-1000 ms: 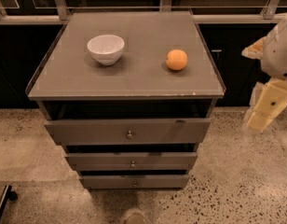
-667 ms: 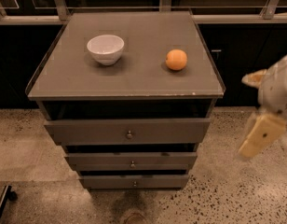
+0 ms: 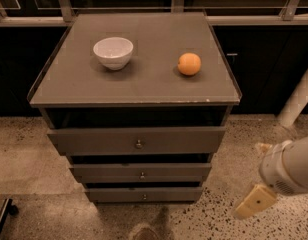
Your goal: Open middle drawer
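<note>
The claw (image 3: 254, 202), wide open, hangs right of the middle drawer (image 3: 109, 173); bowl (image 3: 113, 52) empty.

Speckled stone floor (image 3: 24, 149), dark cabinets (image 3: 269, 74) behind, pale rail (image 3: 254, 20) along them, dim light.

Shows the gripper (image 3: 254, 202) dropped down the right side of the frame. Places it a second ago at mid-right, beside the top edge of the cabinet (image 3: 134, 79), then lower, beside the top drawer (image 3: 94, 140). Sets it now in the lower right corner, over the speckled floor (image 3: 214, 221). Puts it at the level of the middle drawer (image 3: 109, 172), well to the right and apart from the cabinet. Shows a slight shift leftward too. Brings the pale rounded wrist (image 3: 289, 166) down from upper right to lower right. Leaves a white arm link (image 3: 300, 96) slanting along the right edge where the wrist was.
</note>
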### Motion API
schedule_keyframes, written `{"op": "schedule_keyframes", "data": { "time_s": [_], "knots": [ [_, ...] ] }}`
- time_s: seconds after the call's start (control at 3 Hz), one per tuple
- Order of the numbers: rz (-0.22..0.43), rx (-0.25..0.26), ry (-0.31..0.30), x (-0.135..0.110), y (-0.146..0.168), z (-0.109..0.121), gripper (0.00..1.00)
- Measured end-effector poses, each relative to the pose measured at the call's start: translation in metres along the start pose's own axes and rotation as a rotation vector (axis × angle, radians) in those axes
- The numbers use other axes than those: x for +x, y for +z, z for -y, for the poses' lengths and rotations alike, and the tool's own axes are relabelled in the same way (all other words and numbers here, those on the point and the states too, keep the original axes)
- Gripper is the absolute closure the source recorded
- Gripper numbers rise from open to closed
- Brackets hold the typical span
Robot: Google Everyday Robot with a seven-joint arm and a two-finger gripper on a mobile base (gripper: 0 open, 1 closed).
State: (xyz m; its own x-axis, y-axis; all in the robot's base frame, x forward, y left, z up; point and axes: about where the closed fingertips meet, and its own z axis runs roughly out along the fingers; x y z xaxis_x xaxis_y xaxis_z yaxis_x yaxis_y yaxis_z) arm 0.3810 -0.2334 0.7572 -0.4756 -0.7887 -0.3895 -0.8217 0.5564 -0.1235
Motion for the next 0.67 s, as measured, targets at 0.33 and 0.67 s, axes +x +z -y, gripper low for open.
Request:
{"op": "schedule_keyframes", "data": {
  "time_s": [0.33, 0.67],
  "knots": [
    [-0.034, -0.060, 0.080, 0.0355, 0.0663, -0.0127, 0.00],
    [-0.033, -0.065, 0.084, 0.0366, 0.0689, -0.0138, 0.18]
  ]
}}
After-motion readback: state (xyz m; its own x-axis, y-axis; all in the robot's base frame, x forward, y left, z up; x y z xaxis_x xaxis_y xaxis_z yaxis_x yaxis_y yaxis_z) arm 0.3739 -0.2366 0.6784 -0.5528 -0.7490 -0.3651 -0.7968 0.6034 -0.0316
